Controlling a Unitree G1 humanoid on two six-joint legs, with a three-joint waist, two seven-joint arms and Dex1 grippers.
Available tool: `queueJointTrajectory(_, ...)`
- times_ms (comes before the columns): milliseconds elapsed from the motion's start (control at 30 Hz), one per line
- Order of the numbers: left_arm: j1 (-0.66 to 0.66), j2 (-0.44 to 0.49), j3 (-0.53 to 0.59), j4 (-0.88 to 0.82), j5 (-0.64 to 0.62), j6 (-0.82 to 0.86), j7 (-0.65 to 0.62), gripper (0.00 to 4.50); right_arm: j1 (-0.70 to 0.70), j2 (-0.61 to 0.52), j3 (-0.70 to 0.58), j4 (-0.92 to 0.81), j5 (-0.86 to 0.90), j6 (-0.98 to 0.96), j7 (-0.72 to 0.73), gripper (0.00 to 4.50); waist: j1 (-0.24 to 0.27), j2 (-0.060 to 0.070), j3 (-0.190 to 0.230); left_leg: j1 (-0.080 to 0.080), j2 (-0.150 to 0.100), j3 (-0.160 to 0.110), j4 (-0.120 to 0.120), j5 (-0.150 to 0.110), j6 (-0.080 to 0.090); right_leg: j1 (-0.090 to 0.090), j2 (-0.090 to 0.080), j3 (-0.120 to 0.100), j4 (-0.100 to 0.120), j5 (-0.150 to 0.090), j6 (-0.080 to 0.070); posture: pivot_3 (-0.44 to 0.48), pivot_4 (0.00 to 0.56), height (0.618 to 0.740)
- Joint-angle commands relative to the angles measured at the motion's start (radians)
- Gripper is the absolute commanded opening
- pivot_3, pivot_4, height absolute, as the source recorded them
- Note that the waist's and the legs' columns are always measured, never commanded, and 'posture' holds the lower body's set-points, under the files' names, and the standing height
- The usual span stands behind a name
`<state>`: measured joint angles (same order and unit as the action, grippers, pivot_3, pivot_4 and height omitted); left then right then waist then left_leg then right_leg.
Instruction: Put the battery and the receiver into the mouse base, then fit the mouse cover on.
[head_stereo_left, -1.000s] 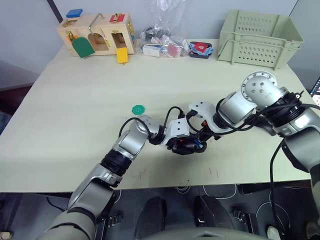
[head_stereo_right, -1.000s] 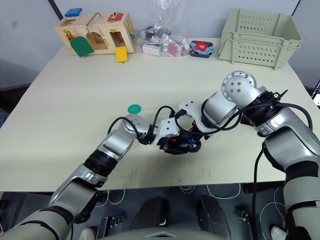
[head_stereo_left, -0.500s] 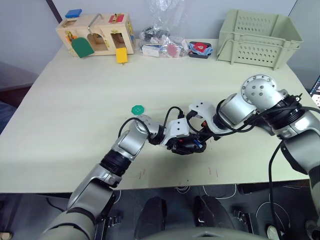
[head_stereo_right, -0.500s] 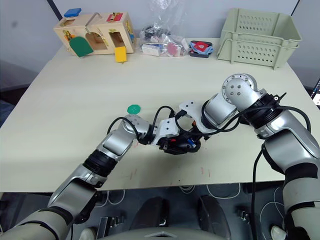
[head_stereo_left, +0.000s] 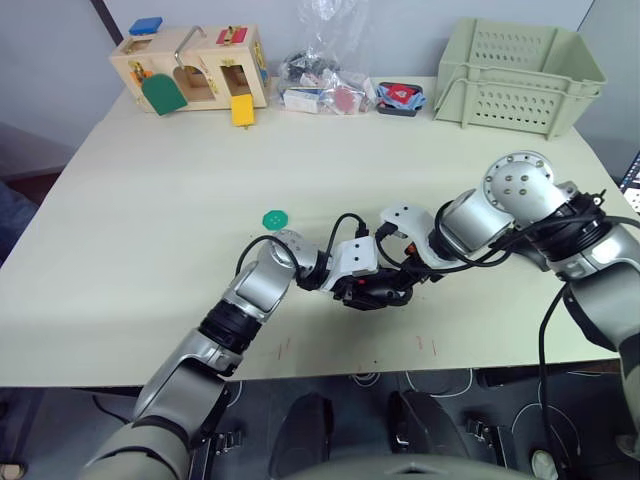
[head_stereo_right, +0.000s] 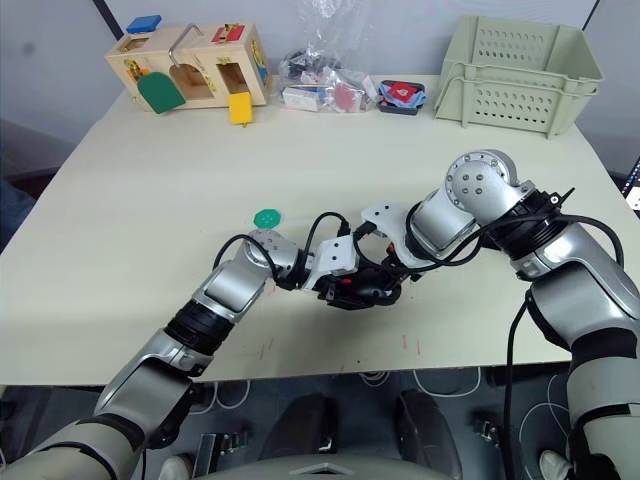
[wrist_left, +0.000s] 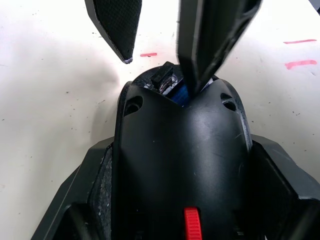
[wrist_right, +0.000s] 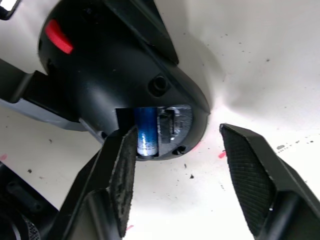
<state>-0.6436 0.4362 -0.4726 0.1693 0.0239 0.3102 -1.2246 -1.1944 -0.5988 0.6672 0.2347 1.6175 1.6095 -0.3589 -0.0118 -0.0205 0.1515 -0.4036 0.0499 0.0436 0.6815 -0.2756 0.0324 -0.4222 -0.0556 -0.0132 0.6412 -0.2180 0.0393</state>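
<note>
Seating the mouse cover (wrist_left: 180, 165), which lies apart from the mouse base (wrist_right: 125, 75) clamped in the left gripper (head_stereo_left: 372, 290) near the table's six-o'clock edge, is best done by first fetching it with the open right gripper (wrist_right: 180, 170).

Pale beige table (head_stereo_left: 150, 220) across the whole scene, with faint red pen marks (head_stereo_left: 427, 345) near its front edge. Small round green disc (head_stereo_left: 276, 219) lying flat toward the middle, alone, well apart from the back row. Along the far edge, from the left: wooden busy-box (head_stereo_left: 192, 70) with a green arched door, a yellow flap, a blue block on top and a metal handle; beside it a crumpled clear plastic bag (head_stereo_left: 322, 72) holding small mixed parts; just beside that a small dark tray (head_stereo_left: 401, 98) with red and blue items; at the far right corner, pale green slotted crate (head_stereo_left: 520, 76), upright, open top.
</note>
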Motion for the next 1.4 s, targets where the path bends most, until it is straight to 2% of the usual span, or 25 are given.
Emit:
queueJointTrajectory(33,0.032,0.007,-0.049,0.036,0.030,0.026,-0.012,2.93,-0.030,-0.022,-0.042,-0.042,0.022,0.005,0.018,2.79,0.000,0.000,0.000,0.000,0.000,0.000,0.000,0.000,0.000,0.000,0.000,0.000,0.000,0.000,0.000,0.000,0.150,0.740)
queueJointTrajectory(367,0.033,0.008,-0.050,0.032,0.031,0.029,-0.012,2.93,-0.006,-0.111,-0.078,-0.171,0.040,0.005,0.062,2.79,0.001,0.000,0.000,-0.001,0.000,0.000,0.000,0.000,0.000,-0.001,0.000,0.000,-0.001,0.000,0.000,0.000,0.150,0.740)
queueJointTrajectory(600,0.035,0.012,-0.047,0.029,0.029,0.030,-0.012,2.93,0.071,-0.182,-0.187,-0.290,-0.020,0.005,0.124,2.79,0.002,0.000,0.000,-0.007,0.000,-0.001,0.000,0.000,0.000,-0.006,0.000,-0.001,0.000,0.000,0.000,0.000,0.150,0.740)
queueJointTrajectory(800,0.034,0.015,-0.048,0.028,0.027,0.032,-0.016,2.93,0.201,-0.221,-0.315,-0.388,-0.108,-0.015,0.193,2.79,0.004,0.000,0.000,-0.011,-0.001,-0.002,0.001,0.000,0.000,-0.009,0.000,-0.001,-0.001,0.000,0.000,0.000,0.150,0.740)
queueJointTrajectory(900,0.030,0.016,-0.048,0.032,0.027,0.029,-0.018,2.93,0.299,-0.253,-0.394,-0.498,-0.178,-0.076,0.271,2.79,0.006,0.000,0.000,-0.011,-0.001,-0.002,0.001,0.000,0.000,-0.009,0.000,-0.001,-0.001,0.000,0.000,0.000,0.150,0.740)
queueJointTrajectory(1033,0.031,0.017,-0.051,0.030,0.027,0.029,-0.017,2.93,0.499,-0.280,-0.528,-0.623,-0.310,-0.264,0.416,2.79,0.007,0.000,0.000,-0.010,0.000,-0.002,0.001,0.000,0.000,-0.009,0.001,-0.001,0.000,0.000,0.001,0.000,0.150,0.740)
queueJointTrajectory(1233,0.029,0.019,-0.054,0.027,0.029,0.045,-0.013,2.93,0.794,-0.260,-0.614,-0.765,-0.543,-0.566,0.634,2.79,0.007,0.000,0.000,-0.010,-0.001,-0.002,0.001,0.000,0.000,-0.009,0.002,-0.001,0.000,0.000,0.001,0.000,0.150,0.740)
queueJointTrajectory(1267,0.028,0.018,-0.055,0.026,0.029,0.047,-0.013,2.93,0.832,-0.254,-0.615,-0.777,-0.579,-0.610,0.666,2.17,0.007,0.000,0.000,-0.009,-0.001,-0.002,0.002,0.000,0.000,-0.008,0.002,-0.001,0.000,0.000,0.001,0.000,0.150,0.740)
queueJointTrajectory(1300,0.027,0.019,-0.055,0.024,0.029,0.051,-0.013,2.93,0.866,-0.246,-0.613,-0.785,-0.616,-0.652,0.694,2.00,0.007,0.000,0.000,-0.009,-0.001,-0.002,0.002,0.000,0.000,-0.008,0.002,-0.001,0.000,0.000,0.001,0.000,0.150,0.740)
queueJointTrajectory(1367,0.027,0.019,-0.056,0.021,0.030,0.057,-0.013,2.93,0.929,-0.204,-0.629,-0.794,-0.684,-0.768,0.751,1.13,0.007,-0.001,-0.001,-0.009,-0.001,-0.002,0.002,0.000,0.000,-0.008,0.002,-0.001,0.000,0.000,0.001,0.000,0.150,0.740)
queueJointTrajectory(1400,0.027,0.021,-0.057,0.019,0.030,0.059,-0.013,2.93,0.964,-0.192,-0.628,-0.799,-0.731,-0.833,0.793,0.41,0.006,-0.001,-0.001,-0.009,-0.001,-0.001,0.003,0.000,0.000,-0.008,0.003,0.000,0.000,0.000,0.001,0.000,0.150,0.740)
